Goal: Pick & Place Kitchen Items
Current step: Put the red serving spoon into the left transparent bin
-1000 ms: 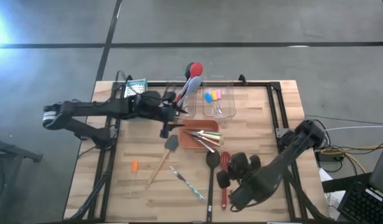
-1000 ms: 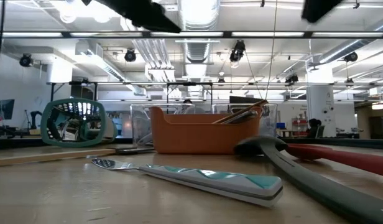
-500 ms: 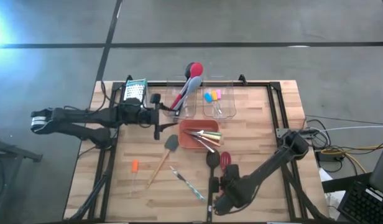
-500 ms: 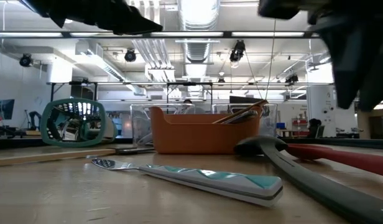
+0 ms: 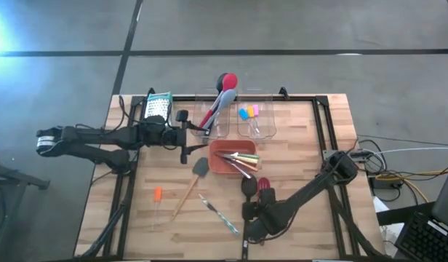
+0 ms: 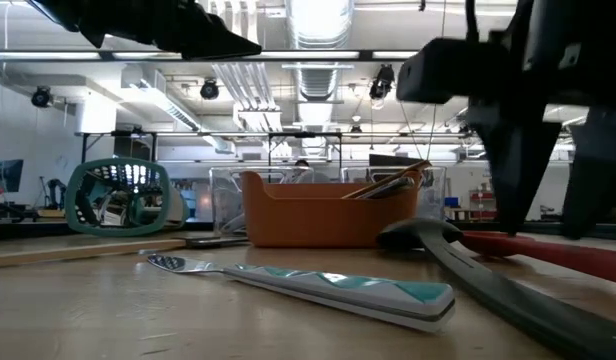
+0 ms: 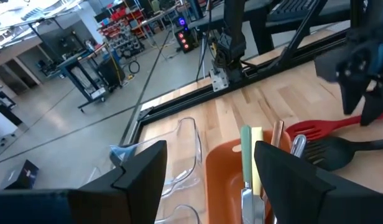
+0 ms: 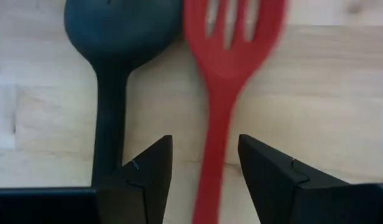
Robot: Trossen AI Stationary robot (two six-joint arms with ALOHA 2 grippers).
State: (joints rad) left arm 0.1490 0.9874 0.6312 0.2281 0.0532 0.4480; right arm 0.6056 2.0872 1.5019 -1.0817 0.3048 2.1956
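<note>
Nowhere legible writing, red spatula (image 8: 226, 74) included.

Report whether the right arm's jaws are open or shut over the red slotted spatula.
Open. In the right wrist view the right gripper has its jaws spread either side of the red slotted spatula handle, with bare wood showing between them and it.

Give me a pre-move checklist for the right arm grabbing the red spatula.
1. Right tool open: ok, fingers apart.
2. Red spatula handle between its fingers: ok, in the wrist view.
3. Black spoon clear of the grip: ok, its handle lies outside one finger, though close.
4. Fingers low enough to close on the handle: cannot tell.
5. Left tool out of the way: ok, open, near the orange tray.
6. Tray has room: cannot tell, several tools already lie in it.
</note>
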